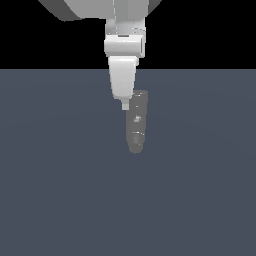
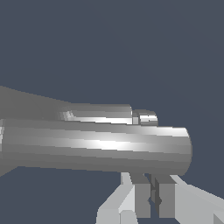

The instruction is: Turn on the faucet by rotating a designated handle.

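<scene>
The faucet is a dull grey stubby cylinder with white specks, standing on the dark floor. In the wrist view the faucet fills the middle as a wide grey cylinder. A thinner grey rod, the handle, lies along its far side and ends in a small knob. I cannot make the handle out in the exterior view. My gripper hangs just beside the faucet's upper end, on the exterior view's left. In the wrist view my gripper sits right at the cylinder's end. Its fingers are nearly together with nothing between them.
A flat dark blue-grey floor spreads around the faucet. The white arm comes down from above in the exterior view. Nothing else shows.
</scene>
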Controlling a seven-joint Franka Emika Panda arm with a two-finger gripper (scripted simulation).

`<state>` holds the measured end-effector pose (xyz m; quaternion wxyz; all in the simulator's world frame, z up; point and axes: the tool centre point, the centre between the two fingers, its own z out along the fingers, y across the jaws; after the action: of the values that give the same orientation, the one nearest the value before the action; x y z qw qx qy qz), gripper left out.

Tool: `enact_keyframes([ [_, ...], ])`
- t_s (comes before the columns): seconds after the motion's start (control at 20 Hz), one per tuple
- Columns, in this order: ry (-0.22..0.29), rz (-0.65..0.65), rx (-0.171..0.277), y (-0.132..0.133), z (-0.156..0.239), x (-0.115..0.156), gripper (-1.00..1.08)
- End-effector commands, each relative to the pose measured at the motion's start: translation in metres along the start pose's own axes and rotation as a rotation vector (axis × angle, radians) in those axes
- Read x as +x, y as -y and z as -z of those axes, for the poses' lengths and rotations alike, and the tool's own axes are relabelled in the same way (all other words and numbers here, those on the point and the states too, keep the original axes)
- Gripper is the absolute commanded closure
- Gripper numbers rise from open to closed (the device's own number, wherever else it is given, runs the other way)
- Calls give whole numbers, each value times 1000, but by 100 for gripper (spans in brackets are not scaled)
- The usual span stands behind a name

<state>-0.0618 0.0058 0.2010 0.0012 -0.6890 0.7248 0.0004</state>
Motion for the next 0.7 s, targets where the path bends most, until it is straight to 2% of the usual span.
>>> enact_keyframes([
  [0.0,-1,-17,0,1,0,24,108],
  [0.5,-2,-20,-1,0,0,86,108],
  [0.55,-2,-20,-1,0,0,86,108],
  [0.6,0,11,0,2,0,64,108],
  [0.65,0,10,0,5,0,68,108],
])
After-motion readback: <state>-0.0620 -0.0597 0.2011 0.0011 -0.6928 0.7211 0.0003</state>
